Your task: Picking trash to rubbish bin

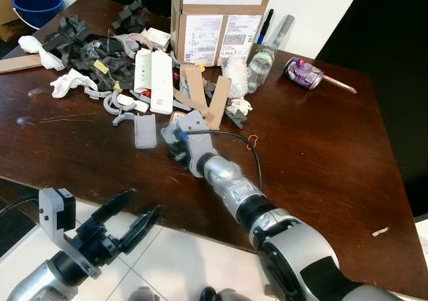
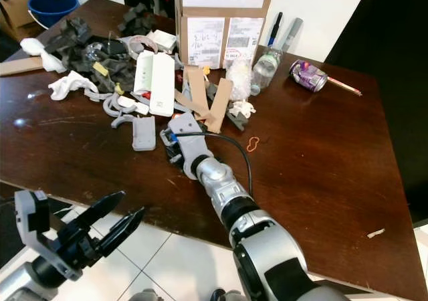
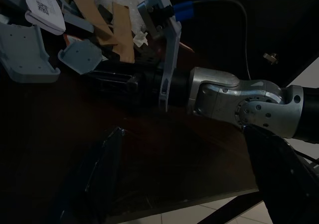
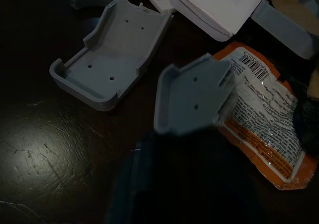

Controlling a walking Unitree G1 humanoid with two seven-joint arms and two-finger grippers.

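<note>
Left eye view has the big dark brown wooden table (image 1: 321, 160) spread out ahead, its far half heaped with clutter. At the back stands an open brown cardboard box (image 1: 217, 20) with white labels on its front. Off the far left corner sits a blue plastic bucket (image 1: 37, 7). A long white rectangular carton (image 1: 154, 80) lies in the middle of the heap, with tan cardboard strips (image 1: 204, 97) just beside it and crumpled white tissue (image 1: 70, 83) out to the left. Right of the box, a clear plastic bottle (image 1: 261, 63) lies on its side, and farther right a crushed purple drink can (image 1: 302, 72) lies well apart from the pile.

The right gripper (image 1: 179, 140) reaches low over the table at the near edge of the heap; its wrist view shows a small grey plastic bracket (image 4: 192, 99) right at the fingers, over an orange and white printed wrapper (image 4: 269, 129), though I cannot tell whether the jaws have closed on it. An open grey plastic shell (image 4: 112, 55) lies just beside it on the wood.

The left gripper (image 1: 130, 221) hangs just past the table's near edge over the white floor tiles (image 1: 187, 261), its 2 black fingers parted and holding nothing.
</note>
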